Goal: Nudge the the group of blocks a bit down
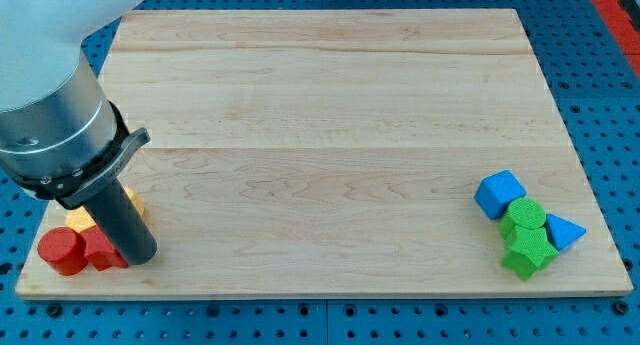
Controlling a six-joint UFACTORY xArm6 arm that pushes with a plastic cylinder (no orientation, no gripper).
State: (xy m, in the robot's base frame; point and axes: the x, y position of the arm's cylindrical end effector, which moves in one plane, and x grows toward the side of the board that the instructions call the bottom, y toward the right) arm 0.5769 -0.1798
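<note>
A group of blocks sits at the view's bottom right: a blue cube point(499, 193), a green cylinder point(526, 216), a blue triangular block point(563, 232) and a green star-shaped block point(528, 253), all touching or nearly so. A second cluster sits at the bottom left: a red cylinder point(60, 251), a red block point(101, 250) and yellow blocks point(80, 221) partly hidden behind the rod. My tip point(139, 256) rests on the board just to the right of the red block, far left of the blue and green group.
The wooden board point(330, 105) lies on a blue perforated table. The arm's grey body point(50, 115) covers the board's left edge. The right group lies close to the board's right and bottom edges.
</note>
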